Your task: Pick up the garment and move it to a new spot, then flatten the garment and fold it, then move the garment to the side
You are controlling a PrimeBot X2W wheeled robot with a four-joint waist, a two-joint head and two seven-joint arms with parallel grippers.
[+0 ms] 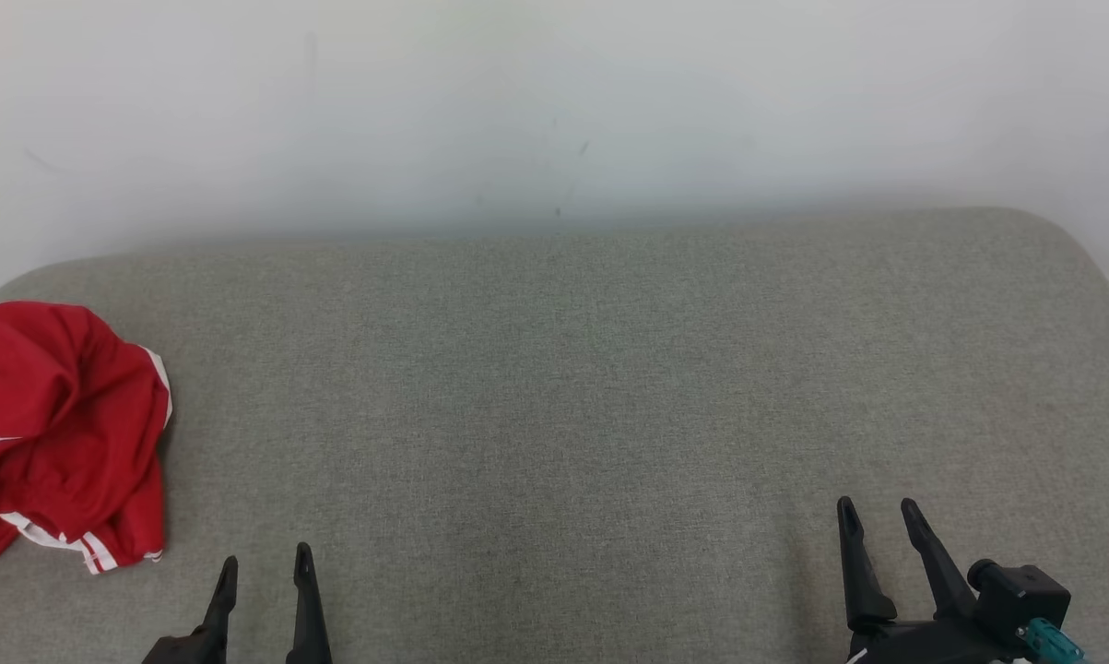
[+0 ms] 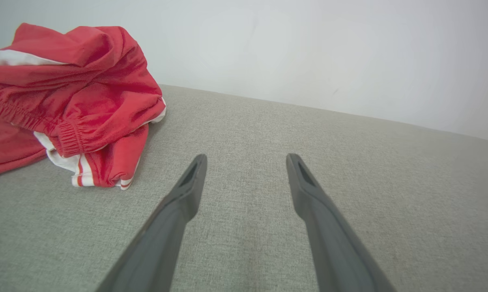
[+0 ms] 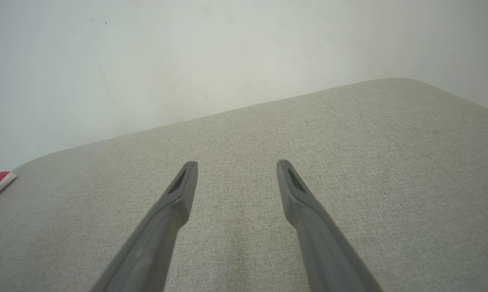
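Head view: red garment (image 1: 61,433) on grey cushion (image 1: 563,415); left hand (image 1: 266,553), right hand (image 1: 878,503) wide, empty.

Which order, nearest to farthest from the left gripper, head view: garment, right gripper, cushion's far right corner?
1. garment, just to its left.
2. right gripper, across at lower right.
3. cushion's far right corner, at the back.

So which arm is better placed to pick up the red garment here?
Left. The left gripper, open, sits near the crumpled red garment at the left end of the grey surface; the right gripper, also open, is far across it.
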